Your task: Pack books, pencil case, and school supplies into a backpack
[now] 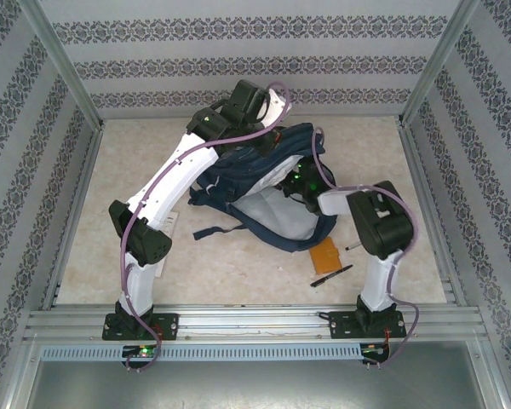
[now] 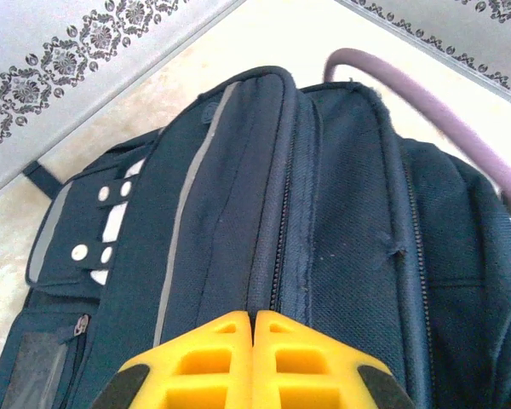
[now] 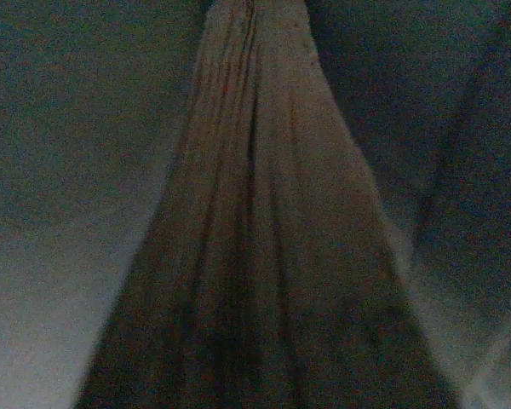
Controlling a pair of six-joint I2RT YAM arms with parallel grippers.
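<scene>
Top view: the backpack (image 1: 264,183) lies in the middle of the desk (image 1: 238,264), with its mouth open toward the arms. The right hand (image 1: 294,186) is tucked inside that mouth, and I cannot tell if it is spread or pinching. The left hand (image 2: 254,322) sits on the backpack's far top by the zipper (image 2: 277,256), fingers pressed together. A pen (image 1: 332,275) and an orange card (image 1: 325,255) lie just beside the backpack's near right corner.

Lying mid-table, large navy backpack (image 1: 254,166), mouth gaping toward the near edge, pale lining exposed. Near its near-right corner, slim black pen (image 1: 332,275), flat, apart.
</scene>
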